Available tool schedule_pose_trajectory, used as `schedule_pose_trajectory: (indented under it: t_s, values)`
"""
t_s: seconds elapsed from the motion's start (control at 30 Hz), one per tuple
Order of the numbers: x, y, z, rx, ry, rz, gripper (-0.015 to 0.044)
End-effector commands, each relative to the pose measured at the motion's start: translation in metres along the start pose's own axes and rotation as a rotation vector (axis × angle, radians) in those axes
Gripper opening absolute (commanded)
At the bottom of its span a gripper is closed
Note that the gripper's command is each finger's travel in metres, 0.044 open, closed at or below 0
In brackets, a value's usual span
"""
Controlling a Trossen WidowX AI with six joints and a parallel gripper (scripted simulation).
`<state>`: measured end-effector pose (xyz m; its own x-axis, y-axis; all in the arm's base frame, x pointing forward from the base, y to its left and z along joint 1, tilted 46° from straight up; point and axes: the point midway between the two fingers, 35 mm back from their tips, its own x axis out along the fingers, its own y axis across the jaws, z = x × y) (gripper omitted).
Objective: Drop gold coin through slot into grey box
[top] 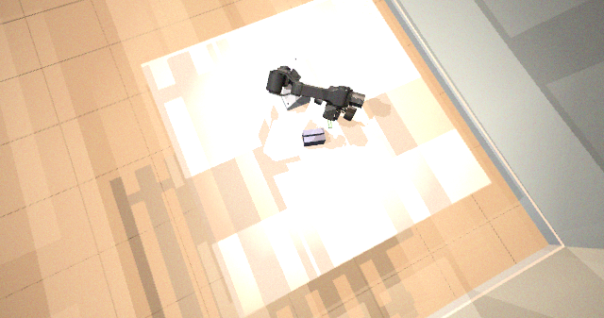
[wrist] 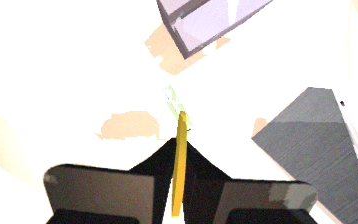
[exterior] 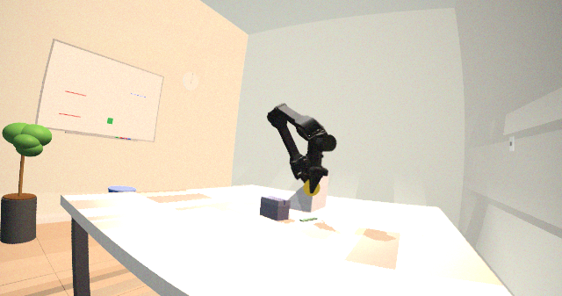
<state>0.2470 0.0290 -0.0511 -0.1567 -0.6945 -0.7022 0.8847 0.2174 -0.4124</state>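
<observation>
The gripper (exterior: 313, 190) (wrist: 181, 149) is shut on the gold coin (exterior: 306, 188) (wrist: 180, 170), which stands upright, edge-on to the wrist camera, and juts past the fingertips. The coin hangs clear above the table. The dark-green holder (top: 329, 125) (exterior: 308, 220) (wrist: 168, 90) lies empty on the table below and looks pale green in the wrist view. The closed grey box (top: 313, 142) (exterior: 274, 208) (wrist: 215, 25) looks purplish and stands beside the holder. Its slot (top: 313, 134) runs along the lid; the wrist view cuts off part of the box. The coin is not over the box.
A grey wedge-shaped block (top: 298, 103) (exterior: 302, 198) (wrist: 305, 145) with a pale plate stands near the arm's base, to the right in the wrist view. The white table (top: 340, 186) (exterior: 211, 239) carries bright light patches and tan shadows.
</observation>
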Motion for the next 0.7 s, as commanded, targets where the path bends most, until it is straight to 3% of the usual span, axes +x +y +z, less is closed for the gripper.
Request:
schedule_pose_trajectory:
  t_s: [0.0, 0.67]
  values:
    - [-0.0003, -0.0001, 0.0011, 0.132, 0.0, -0.001, 0.0]
    - [-0.0008, 0.0012, 0.0047, 0.823, -0.001, -0.001, 0.0]
